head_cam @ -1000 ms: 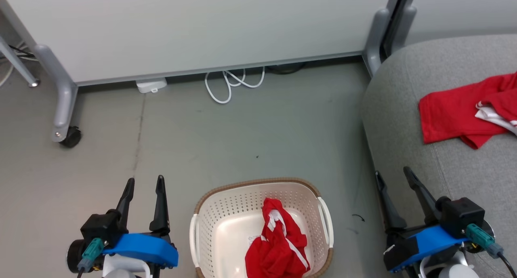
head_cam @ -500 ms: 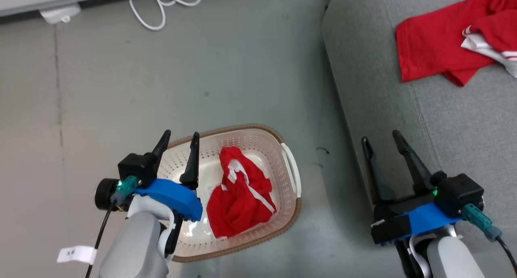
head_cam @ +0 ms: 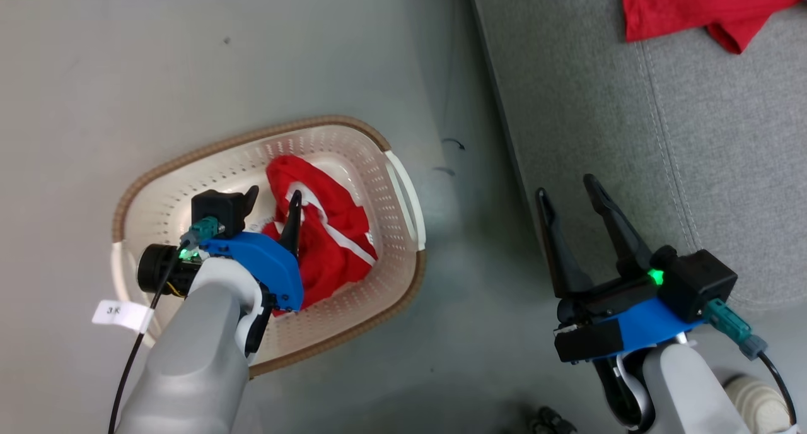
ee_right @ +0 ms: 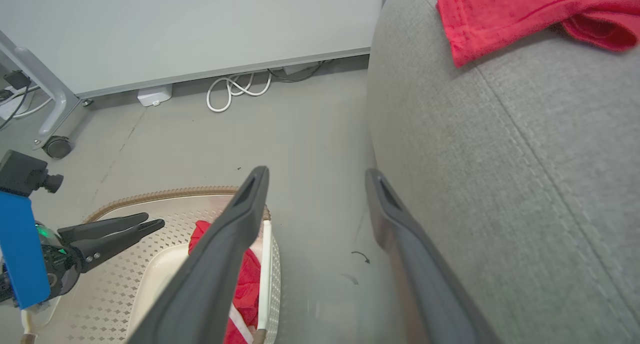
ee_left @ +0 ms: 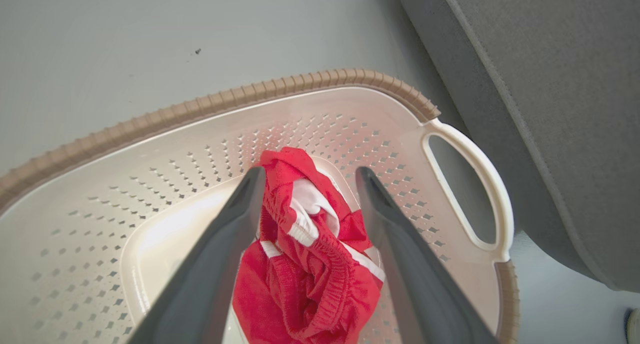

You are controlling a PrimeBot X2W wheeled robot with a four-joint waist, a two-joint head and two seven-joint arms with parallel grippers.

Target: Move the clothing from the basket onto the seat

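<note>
The cream basket [head_cam: 353, 123] with a brown rim stands on the floor, and one crumpled red garment with white stripes [head_cam: 334, 235] lies inside it. Above that garment hangs my left gripper [head_cam: 273, 200], open, its fingers straddling the cloth [ee_left: 310, 264] without closing on it. A second piece of red clothing [head_cam: 687, 8] lies on the grey seat [head_cam: 630, 137]. My right gripper [head_cam: 565, 189] is open and empty beside the seat's front edge. The right wrist view shows the seat [ee_right: 500, 159], the garment on it [ee_right: 500, 14], the basket [ee_right: 165, 194] and my left gripper [ee_right: 145, 223].
The basket sits close to the seat's side, its white handle [ee_left: 470, 159] facing the cushion [ee_left: 550, 84]. Behind, a pale panel [ee_right: 200, 29] on a wheeled frame [ee_right: 56, 146] stands with a coiled white cable [ee_right: 235, 89] on the floor [ee_right: 310, 129].
The head camera has tilted down and turned. My left gripper has moved from the floor left of the basket to over the red garment inside it. Both grippers remain open.
</note>
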